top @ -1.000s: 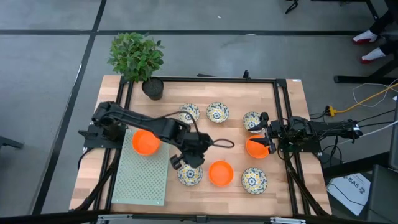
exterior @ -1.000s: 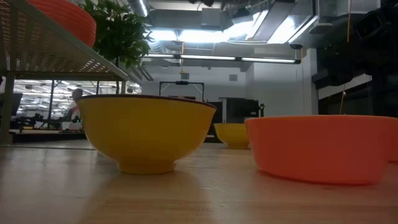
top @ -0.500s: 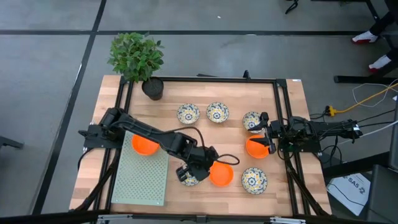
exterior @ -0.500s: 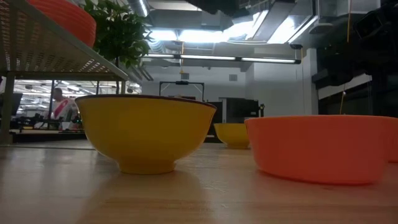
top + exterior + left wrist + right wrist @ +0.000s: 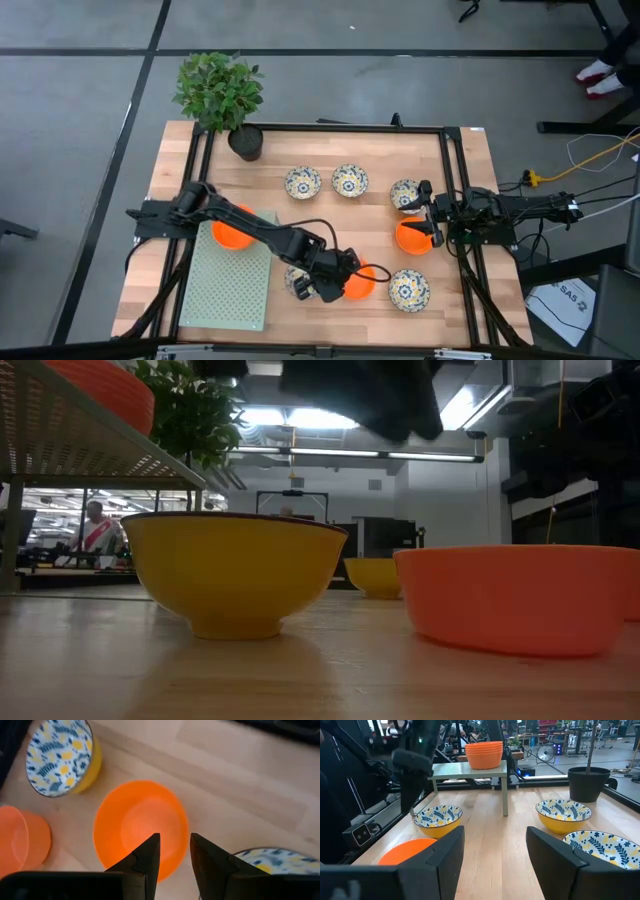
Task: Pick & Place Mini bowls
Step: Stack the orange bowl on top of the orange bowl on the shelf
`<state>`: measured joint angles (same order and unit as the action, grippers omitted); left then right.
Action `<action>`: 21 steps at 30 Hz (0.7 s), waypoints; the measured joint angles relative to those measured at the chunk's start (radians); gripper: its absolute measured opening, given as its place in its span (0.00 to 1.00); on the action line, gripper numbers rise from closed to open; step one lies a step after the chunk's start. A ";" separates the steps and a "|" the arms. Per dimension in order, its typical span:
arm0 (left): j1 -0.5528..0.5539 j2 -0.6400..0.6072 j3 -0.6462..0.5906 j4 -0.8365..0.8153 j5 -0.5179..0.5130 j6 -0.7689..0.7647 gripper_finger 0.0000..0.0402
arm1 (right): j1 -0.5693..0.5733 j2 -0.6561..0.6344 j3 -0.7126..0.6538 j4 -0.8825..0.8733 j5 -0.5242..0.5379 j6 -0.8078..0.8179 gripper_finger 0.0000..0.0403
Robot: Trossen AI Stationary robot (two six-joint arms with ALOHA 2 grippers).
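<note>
1. Some placing looks done: a stack of orange bowls (image 5: 484, 754) already sits on the perforated rack (image 5: 228, 285) at the desk's left side.
2. Much is left. Two orange bowls and five patterned ones are loose on the wooden desk (image 5: 470, 170): three patterned across the far middle, the rest along the near edge and the right.
3. The left end effector (image 5: 338, 283) hovers over the near orange bowl (image 5: 358, 280), fingers parted with a narrow gap and nothing between them; a lift is judged not yet begun.
4. The right end effector (image 5: 428, 218) waits over the other orange bowl (image 5: 410, 237) at the right, fingers wide apart and empty.
5. A patterned bowl (image 5: 298, 284) sits just beside the target on the rack side and another (image 5: 409, 288) on the other, so room there is tight. The rack's raised edge lies on the way back. The black plant pot (image 5: 245, 141) stands well apart at the far corner.
</note>
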<state>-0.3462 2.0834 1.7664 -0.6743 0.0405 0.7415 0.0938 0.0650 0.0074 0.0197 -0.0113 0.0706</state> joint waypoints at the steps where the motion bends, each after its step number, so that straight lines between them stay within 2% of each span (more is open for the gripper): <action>1: 0.000 0.007 0.000 0.000 -0.014 0.012 0.25 | 0.000 0.000 0.000 0.000 0.000 0.000 0.53; 7: -0.001 0.056 -0.001 0.028 -0.085 0.116 0.25 | 0.000 0.000 0.000 0.000 0.000 0.000 0.53; 13: -0.001 0.074 -0.001 0.024 -0.091 0.204 0.25 | 0.000 0.000 0.000 0.000 0.000 0.000 0.53; 18: -0.001 0.074 -0.010 0.022 0.009 0.268 0.25 | 0.000 0.000 0.000 0.000 0.000 0.000 0.53; 21: -0.001 0.074 -0.027 0.043 0.029 0.300 0.25 | 0.000 0.000 0.000 0.000 0.000 0.000 0.53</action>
<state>-0.3476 2.1571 1.7390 -0.6315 0.0695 1.0417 0.0937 0.0647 0.0074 0.0200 -0.0113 0.0704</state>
